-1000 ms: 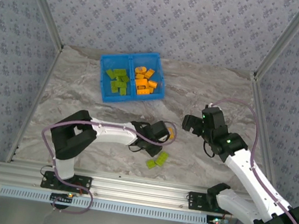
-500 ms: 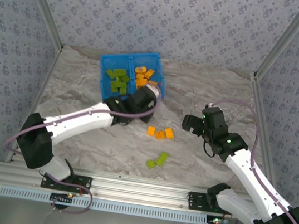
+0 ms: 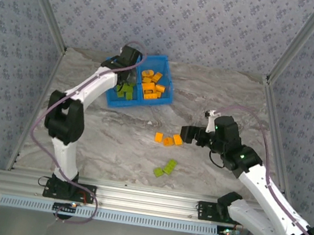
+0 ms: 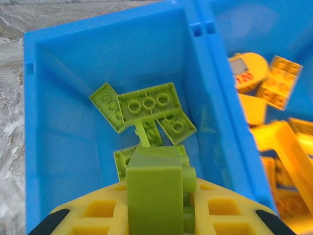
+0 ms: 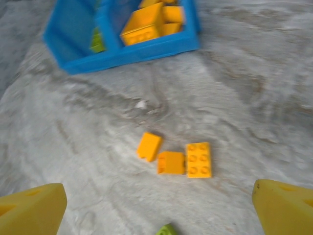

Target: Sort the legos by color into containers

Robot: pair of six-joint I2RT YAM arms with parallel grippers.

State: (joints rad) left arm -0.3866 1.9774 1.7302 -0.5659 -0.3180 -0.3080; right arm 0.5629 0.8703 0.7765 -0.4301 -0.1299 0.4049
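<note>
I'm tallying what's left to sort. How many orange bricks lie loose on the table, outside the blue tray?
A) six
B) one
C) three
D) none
C: three orange bricks sit side by side on the bare table, on the arms' side of the tray.

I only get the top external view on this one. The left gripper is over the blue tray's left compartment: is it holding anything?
Observer: Yes. On the left wrist view the left gripper is shut on a lime green brick, above the left compartment.
Reviewer: What's in the compartment under it?
Observer: The pieces I can see there are all lime green; the clearest is a flat plate showing three rings in a row.
Reviewer: And the right gripper?
Observer: The right wrist view shows the right gripper open and empty, with three orange bricks on the table ahead of it.
</note>
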